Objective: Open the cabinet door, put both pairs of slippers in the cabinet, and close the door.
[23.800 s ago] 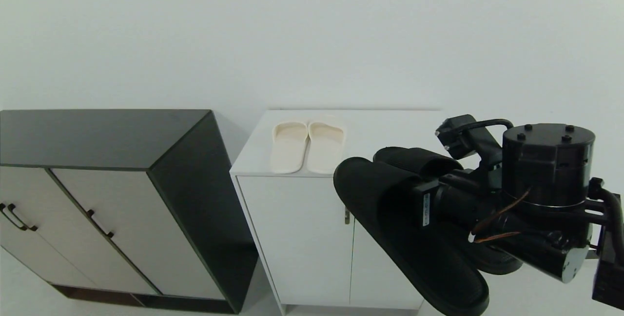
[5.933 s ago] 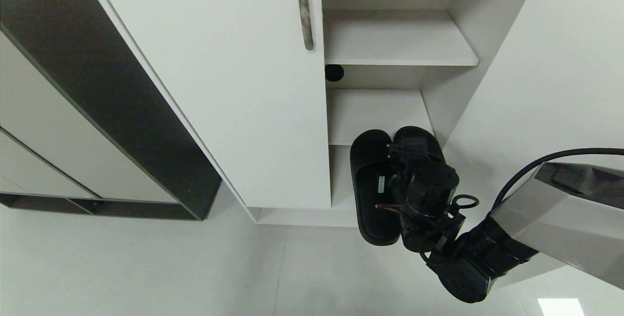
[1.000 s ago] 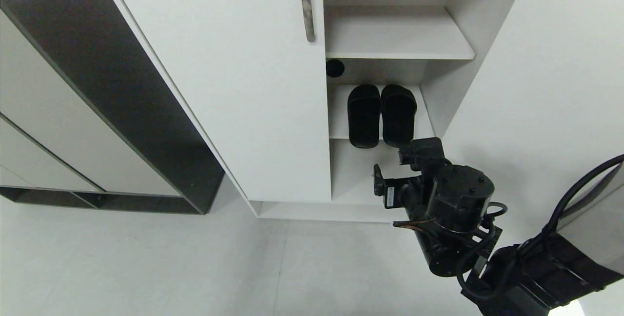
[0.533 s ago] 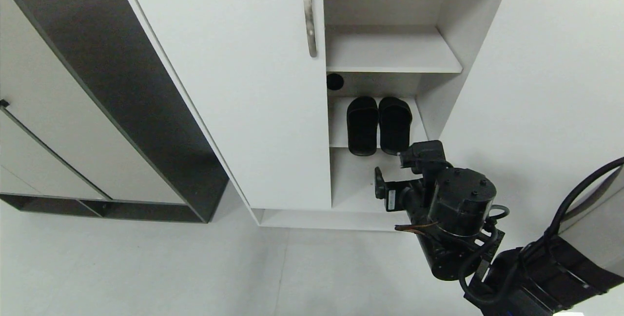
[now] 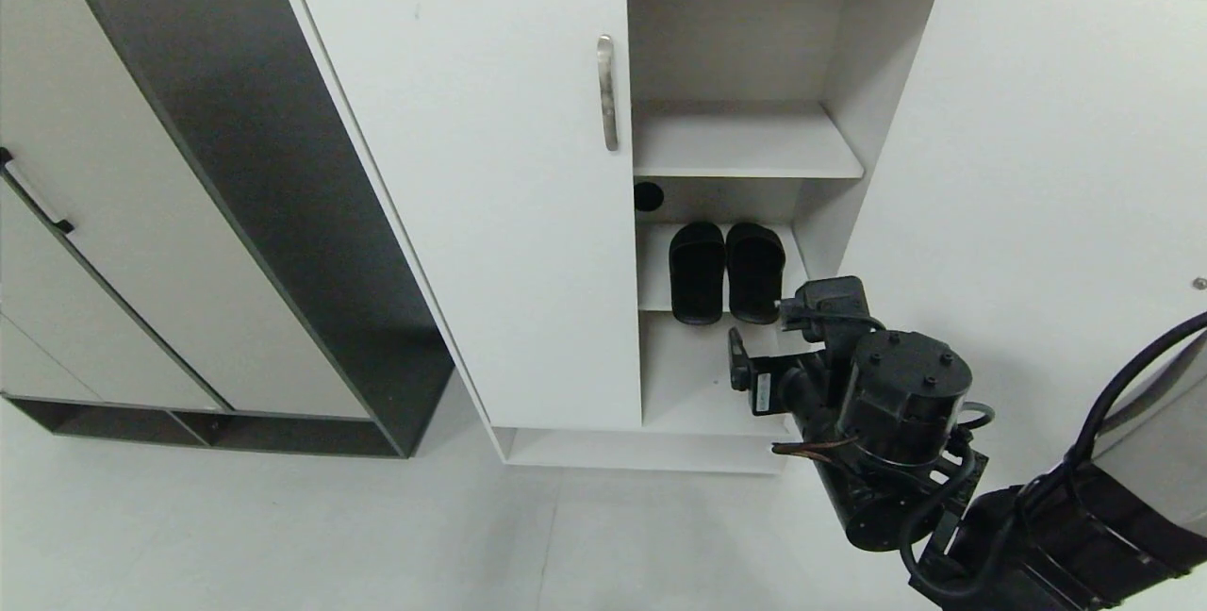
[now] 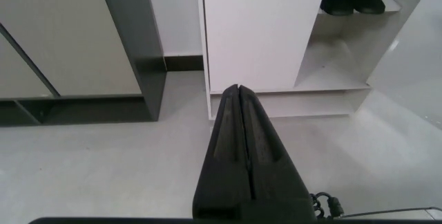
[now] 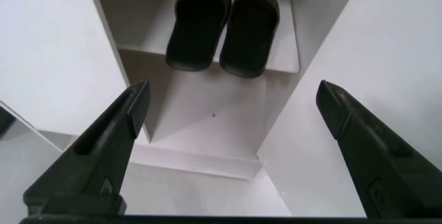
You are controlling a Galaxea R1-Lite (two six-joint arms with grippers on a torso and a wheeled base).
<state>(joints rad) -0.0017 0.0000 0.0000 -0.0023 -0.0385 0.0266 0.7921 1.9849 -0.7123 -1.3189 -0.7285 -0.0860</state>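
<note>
— Where are the black slippers (image 5: 700, 273) kept?

— They are set side by side on the middle shelf (image 5: 653, 272) inside the white cabinet (image 5: 886, 36). They are touched by nothing but the shelf.

— Is the cabinet shut?

— Only half of it. The right door (image 5: 1037, 168) is swung wide open. The left door (image 5: 471, 196) is closed, and a silver handle (image 5: 607, 92) is seen near its edge.

— What can be said about the right claw (image 7: 233, 89)?

— It is held just in front of the open half of the cabinet, a bit lower than the slippers' shelf. Its fingers are spread far apart and nothing is gripped.

— And the left claw (image 6: 238, 89)?

— It is held out in front of the cabinet, on the closed door's side, above the floor (image 5: 283, 526). Its fingers are pressed flat together and nothing is caught between them.

— Is anything else found near the cabinet?

— A dark cabinet (image 5: 236, 168) is stood right beside it, on the closed door's side. Pale doors are seen on its front.
</note>
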